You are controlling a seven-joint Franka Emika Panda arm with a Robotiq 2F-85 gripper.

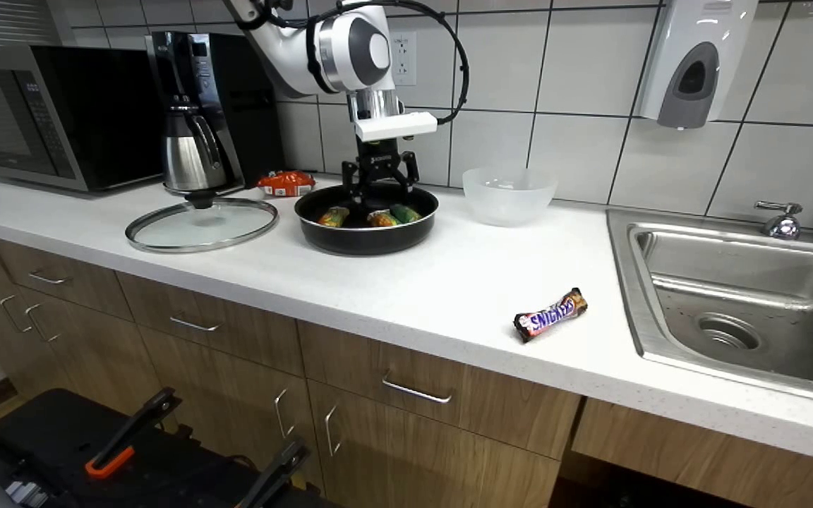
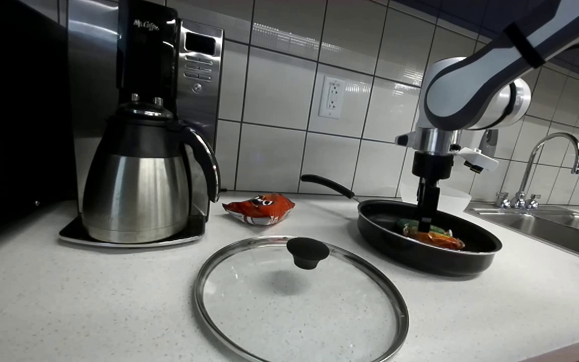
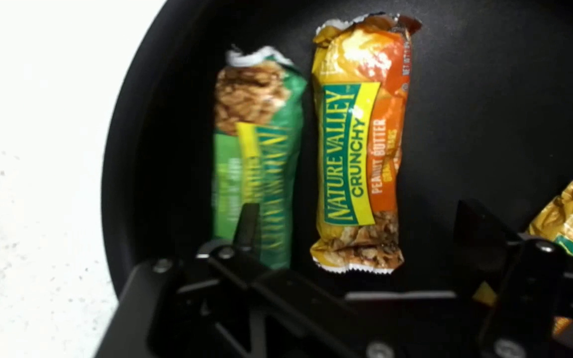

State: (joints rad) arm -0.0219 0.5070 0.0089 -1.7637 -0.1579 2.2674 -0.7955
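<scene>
My gripper [image 3: 359,223] stands open, its fingers wide apart, low over a black frying pan [image 1: 364,242], also seen in an exterior view [image 2: 420,257]. In the wrist view an orange peanut butter granola bar [image 3: 356,149] lies in the pan between the fingers, with room on both sides. Left of it is a green granola bar [image 3: 254,159], partly covered by the left finger. Another yellow-orange bar [image 3: 572,219] shows at the right, behind the right finger. The jaws hold nothing that I can see. Whether the fingertips touch the pan or the green bar cannot be told.
A glass lid [image 1: 202,227] lies left of the pan, knob up. A red snack bag [image 2: 262,208] sits by the wall near the pan's handle [image 2: 327,184]. A white bowl [image 1: 509,201], Snickers bar [image 1: 551,315], sink [image 1: 752,282], carafe [image 2: 136,196] and microwave [image 1: 18,120] also stand around.
</scene>
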